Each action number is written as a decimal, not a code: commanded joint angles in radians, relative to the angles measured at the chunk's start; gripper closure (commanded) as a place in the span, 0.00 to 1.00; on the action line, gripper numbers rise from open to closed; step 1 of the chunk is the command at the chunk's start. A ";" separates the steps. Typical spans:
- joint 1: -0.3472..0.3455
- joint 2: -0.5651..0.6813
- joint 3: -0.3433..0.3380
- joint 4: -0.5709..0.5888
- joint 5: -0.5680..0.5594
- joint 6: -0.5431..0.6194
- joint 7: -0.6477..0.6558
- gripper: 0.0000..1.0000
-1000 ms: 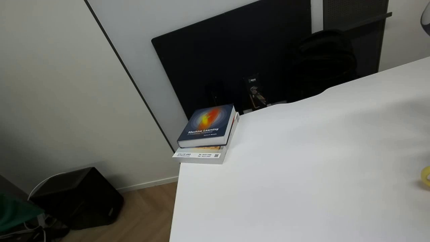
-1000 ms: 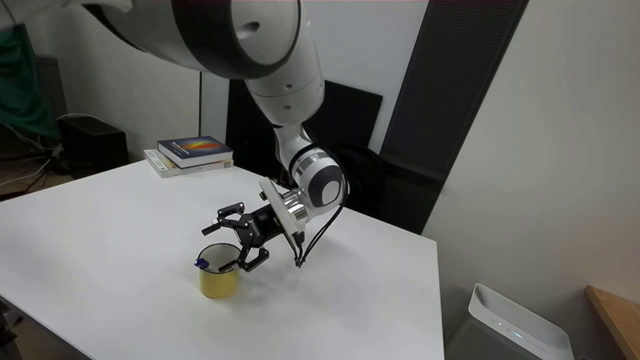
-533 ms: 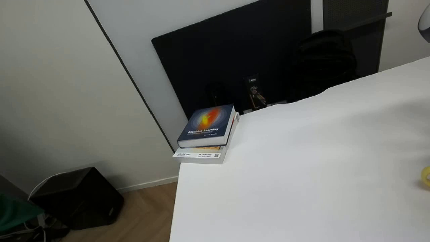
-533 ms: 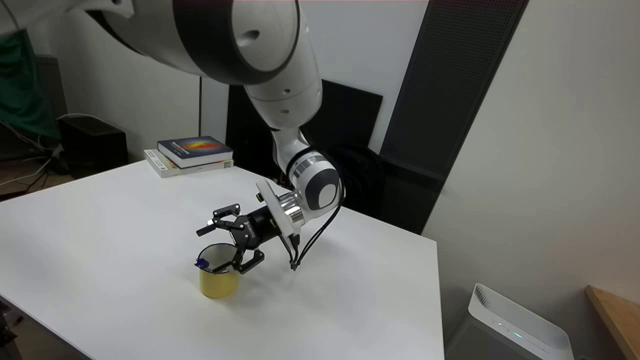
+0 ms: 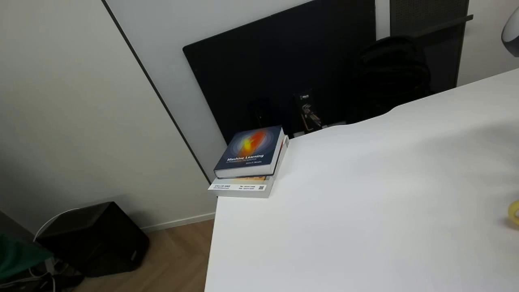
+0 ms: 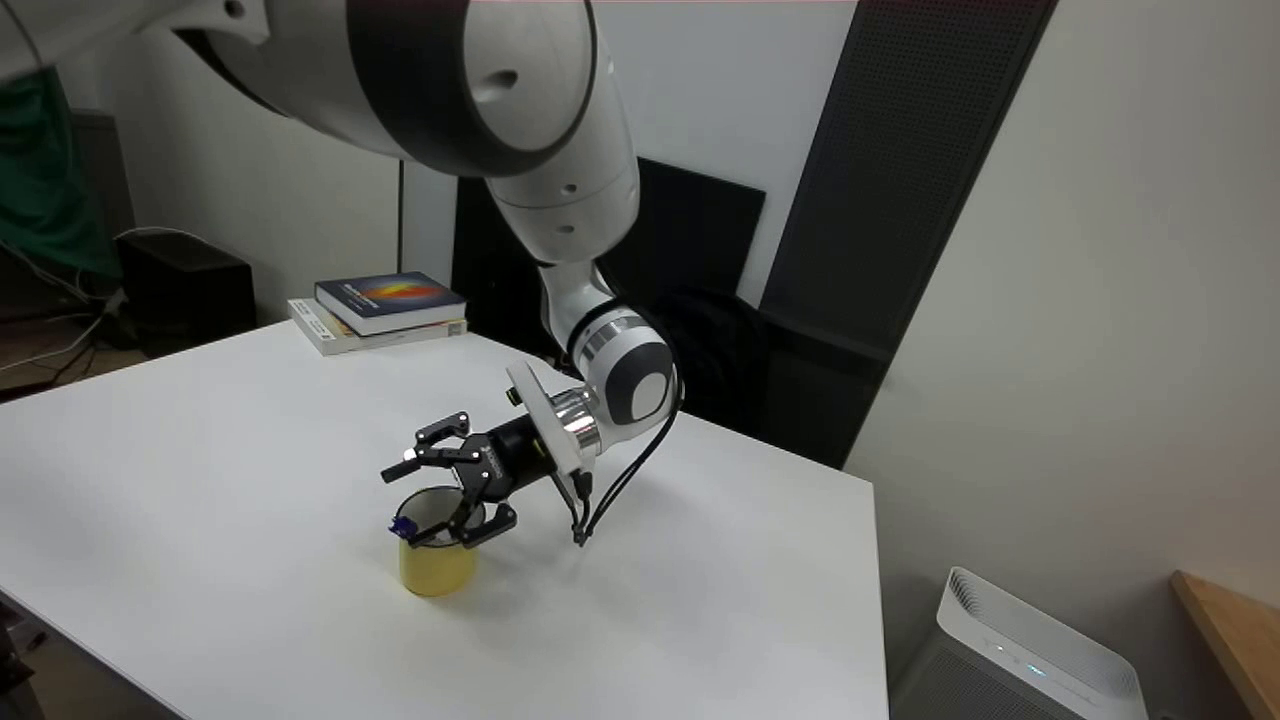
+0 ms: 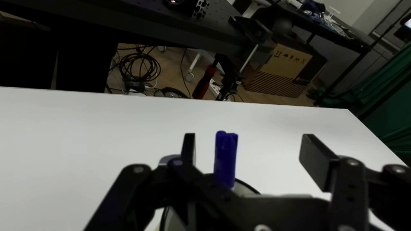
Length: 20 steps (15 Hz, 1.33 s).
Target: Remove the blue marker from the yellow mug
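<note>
The yellow mug (image 6: pixel 437 572) stands upright on the white table in an exterior view; only its edge (image 5: pixel 514 212) shows at the right border of an exterior view. The blue marker (image 6: pixel 404 527) leans at the mug's rim with its blue cap sticking out; its lower part is hidden inside. My gripper (image 6: pixel 403 507) is open and tilted down over the mug. In the wrist view the blue marker's cap (image 7: pixel 225 158) stands between the open fingers of the gripper (image 7: pixel 249 147), nearer the left finger, with gaps on both sides. The mug's dark rim (image 7: pixel 248 185) is mostly hidden behind the gripper.
Two stacked books (image 6: pixel 390 305) lie at the table's far corner, also seen in an exterior view (image 5: pixel 249 152). The white table (image 6: pixel 700 580) surrounds the mug. A white appliance (image 6: pixel 1030 650) stands beside the table. A black workbench (image 7: pixel 144 25) is beyond the table edge.
My gripper has moved left and slightly down in an exterior view, its fingers coming further over the mug toward the marker. It stays open. The mug and marker have not moved.
</note>
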 commanded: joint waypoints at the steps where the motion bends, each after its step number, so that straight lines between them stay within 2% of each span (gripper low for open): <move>1: 0.001 0.012 0.003 0.027 -0.001 -0.024 0.048 0.47; 7: -0.001 0.006 0.001 0.023 0.000 -0.022 0.053 0.89; 9: -0.004 0.004 0.000 0.024 0.003 -0.023 0.056 0.98; 11: -0.010 -0.001 -0.001 0.024 0.006 -0.026 0.055 0.95; 20: -0.014 -0.053 -0.001 0.030 0.009 -0.034 0.057 0.95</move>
